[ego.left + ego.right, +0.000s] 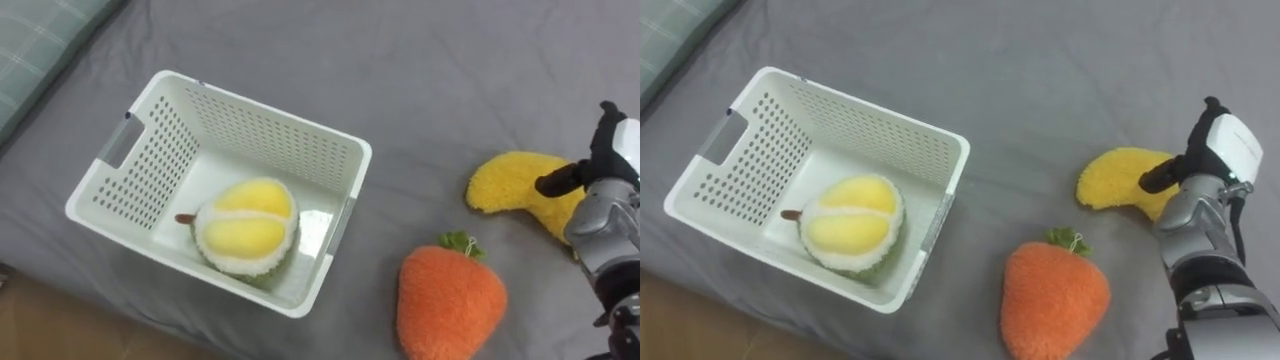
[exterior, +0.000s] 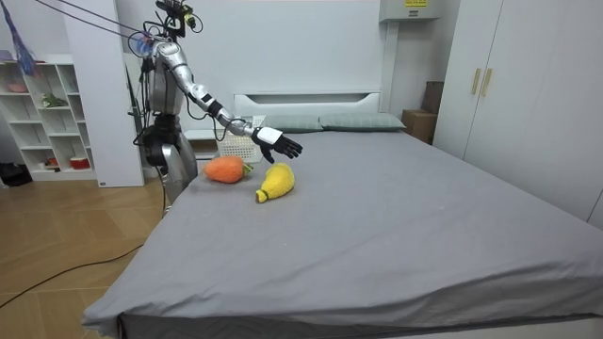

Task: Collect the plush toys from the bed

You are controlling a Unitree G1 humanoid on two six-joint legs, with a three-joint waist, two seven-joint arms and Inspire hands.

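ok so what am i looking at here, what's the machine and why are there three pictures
It is a two-legged humanoid robot standing beside a grey bed. Two pictures come from the camera eyes in its head, looking down at the bed. The third comes from a camera out in the room and shows the whole robot. On the bed sits a white basket with a durian toy inside. A carrot toy and a banana toy lie loose on the sheet. The robot's right hand hovers above the banana, open, holding nothing.
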